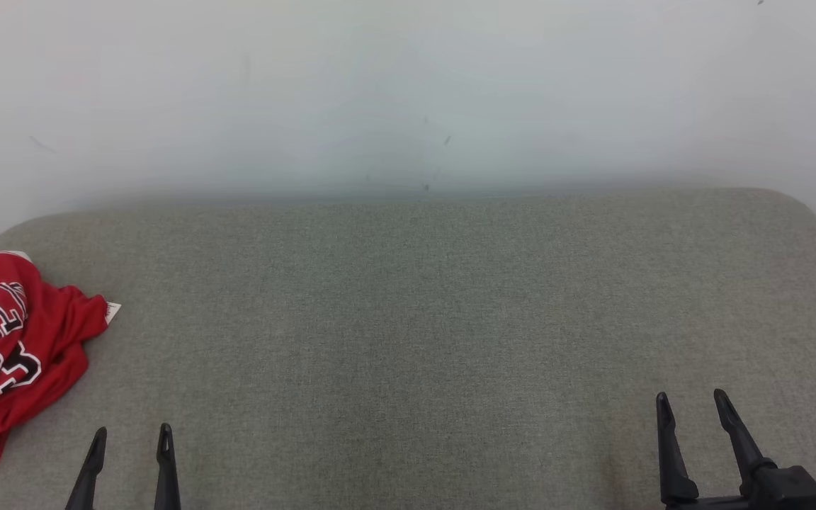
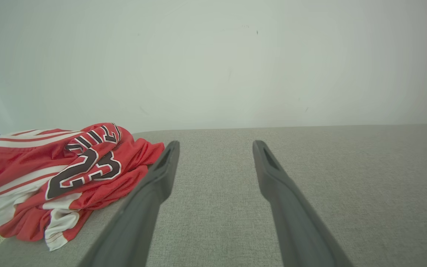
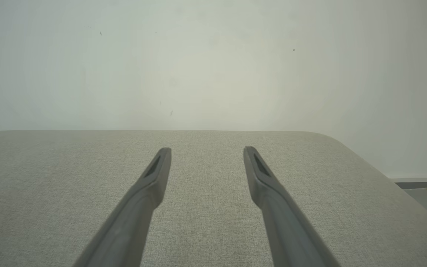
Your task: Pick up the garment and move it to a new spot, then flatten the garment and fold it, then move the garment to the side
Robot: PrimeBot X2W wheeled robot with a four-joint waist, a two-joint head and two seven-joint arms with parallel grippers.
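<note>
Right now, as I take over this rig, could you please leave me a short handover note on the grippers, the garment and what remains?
Left gripper: open, empty, beside the garment but apart from it.
Right gripper: open, empty, over the right end of the grey padded surface.
Garment: a red jersey, crumpled in a heap at the surface's left edge.
Done: nothing yet.
Left: pick it up, move it, flatten, fold, set it aside.
</note>
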